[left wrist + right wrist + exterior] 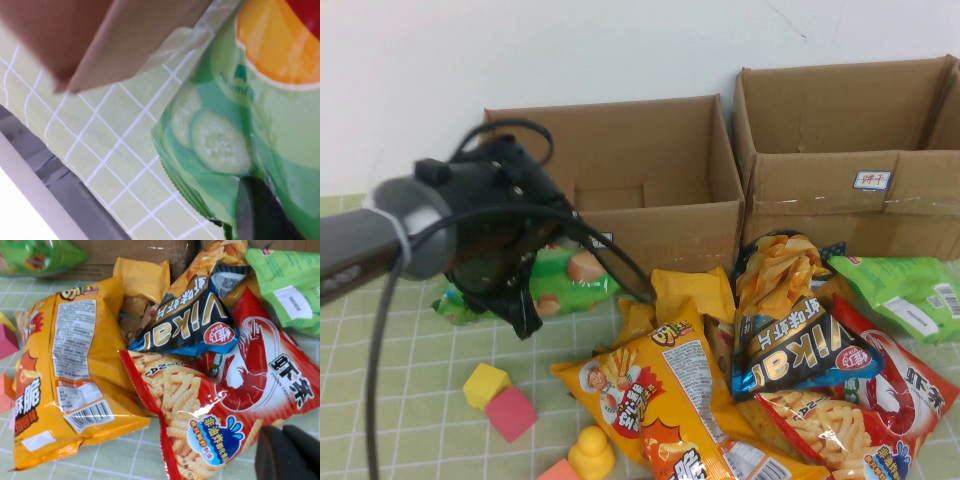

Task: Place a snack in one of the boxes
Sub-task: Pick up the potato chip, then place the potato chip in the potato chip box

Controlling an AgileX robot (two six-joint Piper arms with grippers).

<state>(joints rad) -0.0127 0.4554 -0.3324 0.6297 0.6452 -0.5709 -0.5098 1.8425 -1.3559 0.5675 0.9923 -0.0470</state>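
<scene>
Right wrist view: "Vikar" snack bag

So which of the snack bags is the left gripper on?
The green cucumber-print bag beside the left cardboard box, apart from the pile; left gripper reaches it.

Glossy plastic snack bags; matt corrugated cardboard boxes; matt gridded tablecloth.

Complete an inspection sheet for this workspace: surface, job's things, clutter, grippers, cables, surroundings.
Surface: green grid mat.
Job's things: green bag before left box; right box; snack pile on mat.
Clutter: yellow block, pink block, duck.
Grippers: left gripper at the green bag, grip unclear; right gripper above red bag.
Cables: black cable on left arm.
Surroundings: white wall.
</scene>
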